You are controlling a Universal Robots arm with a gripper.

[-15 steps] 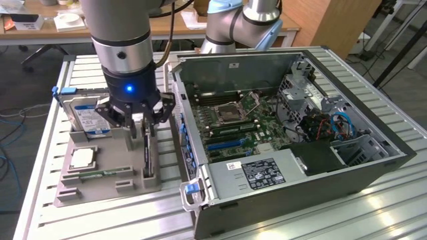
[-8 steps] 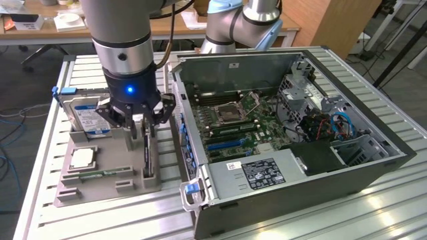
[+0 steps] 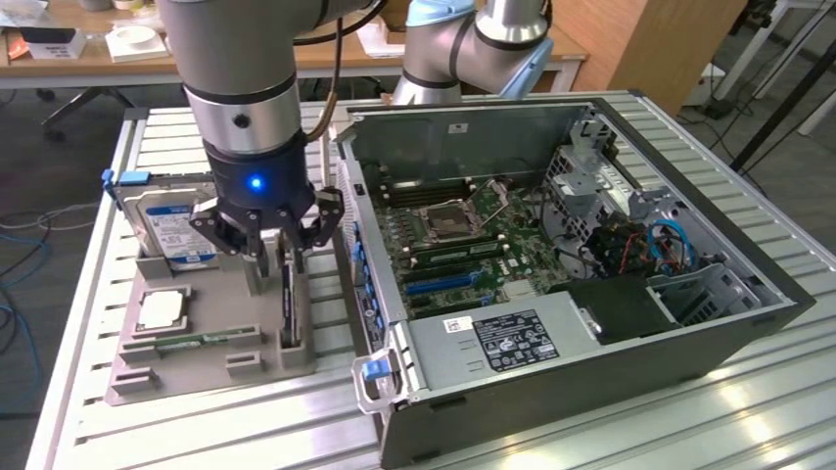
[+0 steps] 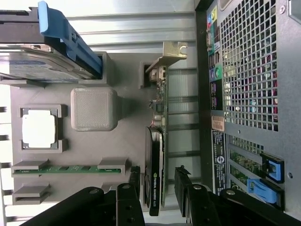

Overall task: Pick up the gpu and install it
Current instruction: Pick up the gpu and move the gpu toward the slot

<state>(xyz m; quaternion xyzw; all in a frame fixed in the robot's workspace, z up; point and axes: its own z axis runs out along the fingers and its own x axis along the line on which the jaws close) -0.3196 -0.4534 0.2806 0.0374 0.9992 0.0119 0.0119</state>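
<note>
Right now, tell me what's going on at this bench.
The robot arm's end effector is down over the gpu, which stands on edge in the grey holder tray beside the open computer case. Its jaws are open, one on each side of the card, not gripping. The gpu is not yet installed.

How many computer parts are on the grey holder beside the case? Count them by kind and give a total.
gpu: 1
hard drive: 1
processor chip: 1
memory stick: 1
Total: 4
</note>
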